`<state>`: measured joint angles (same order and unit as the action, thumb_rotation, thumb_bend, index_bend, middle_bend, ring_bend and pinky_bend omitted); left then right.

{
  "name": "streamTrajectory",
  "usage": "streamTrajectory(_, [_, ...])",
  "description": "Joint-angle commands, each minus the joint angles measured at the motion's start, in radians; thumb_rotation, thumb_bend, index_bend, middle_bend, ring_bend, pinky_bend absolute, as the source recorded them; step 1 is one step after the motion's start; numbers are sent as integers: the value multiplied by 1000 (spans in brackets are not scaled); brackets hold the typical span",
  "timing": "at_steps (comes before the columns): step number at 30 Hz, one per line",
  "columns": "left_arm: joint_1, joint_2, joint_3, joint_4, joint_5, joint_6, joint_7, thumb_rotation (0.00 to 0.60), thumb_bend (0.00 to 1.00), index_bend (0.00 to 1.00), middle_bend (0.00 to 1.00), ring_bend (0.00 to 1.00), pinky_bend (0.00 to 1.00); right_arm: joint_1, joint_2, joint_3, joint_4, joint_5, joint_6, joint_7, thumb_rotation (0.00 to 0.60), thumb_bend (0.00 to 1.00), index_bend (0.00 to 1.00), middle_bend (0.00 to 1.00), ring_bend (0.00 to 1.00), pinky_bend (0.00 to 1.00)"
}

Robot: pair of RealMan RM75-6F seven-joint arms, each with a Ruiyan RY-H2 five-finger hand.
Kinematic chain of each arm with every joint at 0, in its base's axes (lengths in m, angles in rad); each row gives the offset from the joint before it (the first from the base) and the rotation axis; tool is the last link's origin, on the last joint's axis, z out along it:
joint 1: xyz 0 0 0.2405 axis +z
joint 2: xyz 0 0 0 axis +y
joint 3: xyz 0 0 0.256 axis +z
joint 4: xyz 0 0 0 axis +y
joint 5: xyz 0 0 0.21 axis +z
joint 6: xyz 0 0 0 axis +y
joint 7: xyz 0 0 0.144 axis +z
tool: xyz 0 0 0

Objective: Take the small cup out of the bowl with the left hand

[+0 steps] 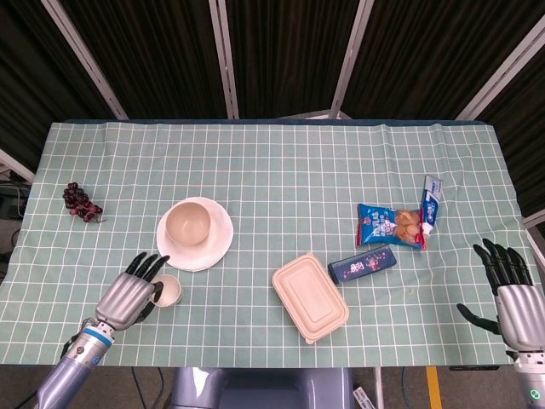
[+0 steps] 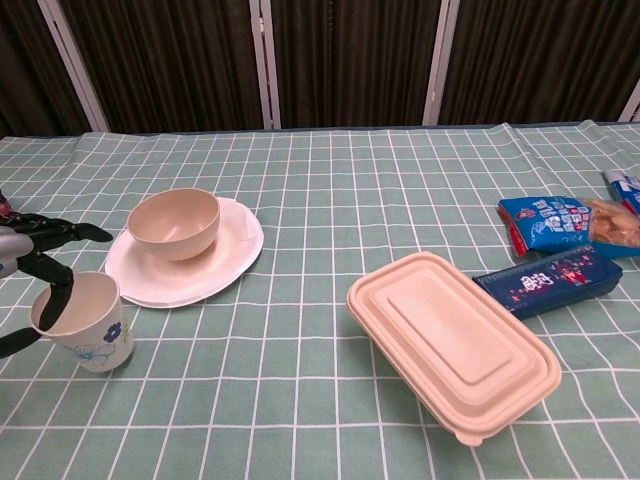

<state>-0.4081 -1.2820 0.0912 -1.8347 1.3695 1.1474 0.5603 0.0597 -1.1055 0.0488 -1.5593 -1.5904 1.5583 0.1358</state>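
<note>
The small white cup (image 2: 88, 324) with a blue flower print stands upright on the tablecloth, in front and to the left of the plate. My left hand (image 2: 40, 268) holds it at the frame's left edge, one finger hooked over the rim and the thumb low on the outside. In the head view the cup (image 1: 169, 290) sits just right of that left hand (image 1: 128, 296). The beige bowl (image 1: 188, 223) rests empty on the white plate (image 1: 220, 246). My right hand (image 1: 513, 294) hangs open at the table's near right corner, holding nothing.
A lidded beige container (image 1: 310, 297) lies at the centre front. A dark blue box (image 1: 364, 264), a blue snack pack (image 1: 387, 223) and a toothpaste box (image 1: 432, 200) lie to the right. Dark grapes (image 1: 81, 201) sit at the far left.
</note>
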Motion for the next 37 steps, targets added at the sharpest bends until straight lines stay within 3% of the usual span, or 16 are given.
streamTrajectory(1, [1,1,2,-2,-13,-6,20,600,527,550,0,0,0,0,0,-1,-1,-1,0,-1,600,70,15,0,0,0])
streamTrajectory(8, [4,13,2,-20,-27,-9,38,600,443,427,0,0,0,-1,-1,-2,-2,-2,0,-6,600,70,15,0,0,0])
streamTrajectory(15, [30,52,9,-59,62,47,-60,600,350,180,0,0,0,-1,-1,-1,-2,-3,1,-6,600,71,15,0,0,0])
streamTrajectory(24, [127,105,25,-64,193,231,-195,600,332,84,0,0,0,0,-1,-1,2,-1,-1,-7,600,71,15,0,0,0])
streamTrajectory(28, [224,94,7,21,193,395,-211,600,311,7,0,0,0,2,-5,1,2,1,-4,-18,600,70,16,0,0,0])
streamTrajectory(37, [307,50,-34,165,180,514,-277,600,212,0,0,0,0,8,-17,-4,10,-13,-8,-53,600,71,16,0,0,0])
